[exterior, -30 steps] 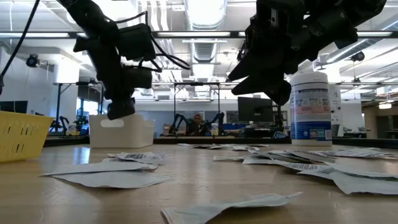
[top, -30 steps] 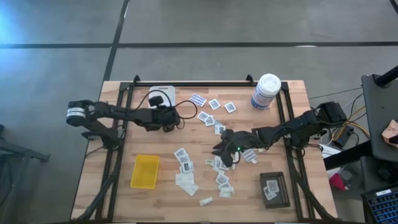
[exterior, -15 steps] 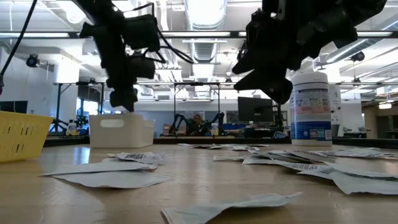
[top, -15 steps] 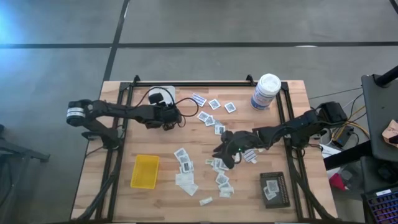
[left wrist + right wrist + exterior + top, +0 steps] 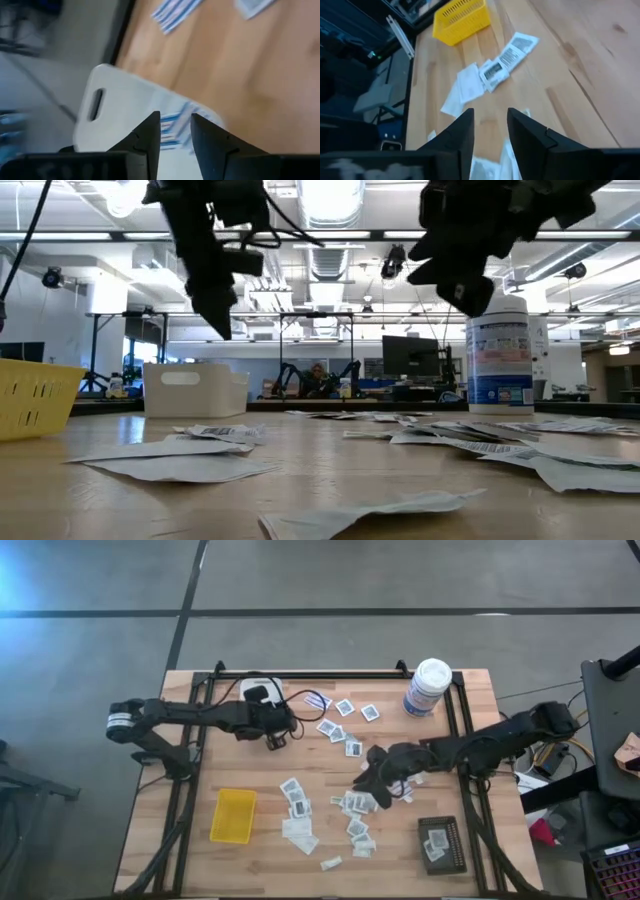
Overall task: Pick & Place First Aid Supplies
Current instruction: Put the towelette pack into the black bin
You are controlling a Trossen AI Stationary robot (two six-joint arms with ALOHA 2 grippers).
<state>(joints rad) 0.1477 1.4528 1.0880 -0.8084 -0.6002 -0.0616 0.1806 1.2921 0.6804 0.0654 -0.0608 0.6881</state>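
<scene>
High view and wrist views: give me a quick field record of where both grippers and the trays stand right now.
left gripper: beside the white tray, fingers apart, nothing between them
white tray contents: a blue-and-white striped strip, seen in the left wrist view
right gripper: over the scattered packets at mid-table, fingers apart, nothing held
yellow tray: near-left part of the table, looks empty
black tray: near-right corner, a few packets inside
canister: upright at the far edge

Wood-grain table; papery packets; matt plastic yellow tray.
</scene>
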